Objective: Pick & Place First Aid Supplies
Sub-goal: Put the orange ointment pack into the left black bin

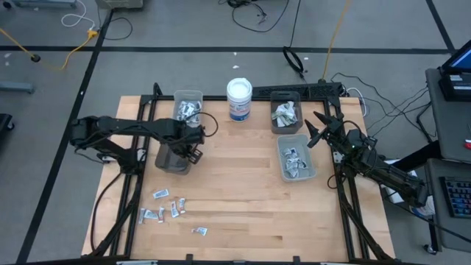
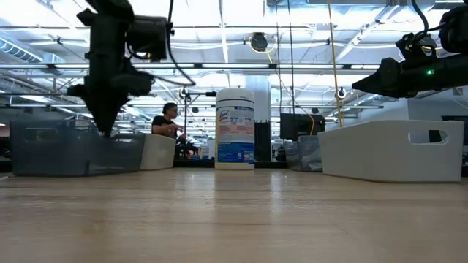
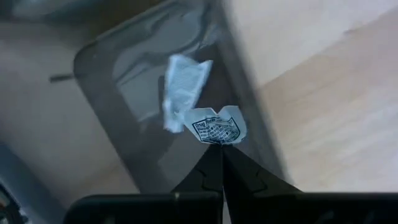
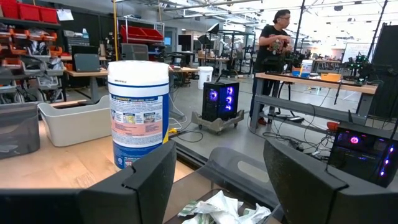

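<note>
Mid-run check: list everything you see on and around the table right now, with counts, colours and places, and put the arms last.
Loose packets: about eight, white, near-left table area.
Held packet: one, white with dark print, in the left gripper above the dark bin.
Packet in dark bin: one, white.
Dark bin: one, grey, left of centre.
Clear bin: one, back left, holding packets.
Grey bin: one, back right, holding pale sachets.
Pale bin: one, right, holding packets.
Tub: one, white, blue label, back centre.
Person: one, dark top, room behind.
Left gripper: shut on held packet.
Right gripper: open, beside pale bin.
</note>
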